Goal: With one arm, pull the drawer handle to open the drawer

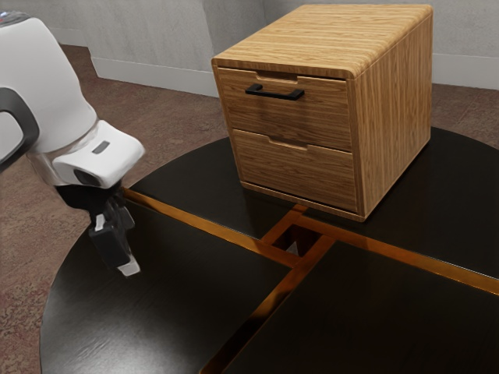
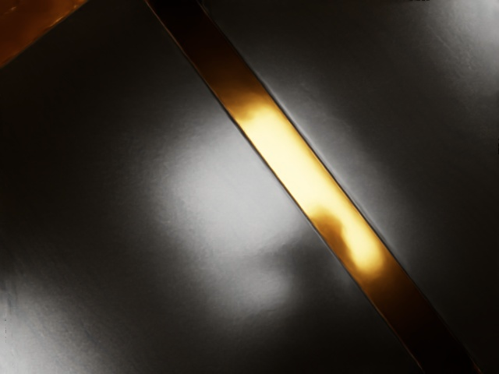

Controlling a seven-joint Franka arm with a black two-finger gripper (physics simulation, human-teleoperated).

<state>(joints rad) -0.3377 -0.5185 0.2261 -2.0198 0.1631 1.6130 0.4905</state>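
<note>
One black gripper [image 1: 121,261] nearest, hanging low over the dark table [image 1: 179,319], near an orange inlay strip [image 2: 312,183]; nothing in its grasp, width of opening impossible to tell. Farther back, well apart, wooden cabinet [image 1: 394,117]: top drawer [image 1: 320,117] flush and closed, black drawer handle [image 1: 274,93] across its upper front.

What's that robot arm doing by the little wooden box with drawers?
The robot arm is meant to pull a drawer open, but it hasn't reached it yet. Its gripper hangs pointing down over the dark round table, well away from the wooden cabinet. The top drawer has a black handle and looks shut. Nothing is touching the handle.
</note>
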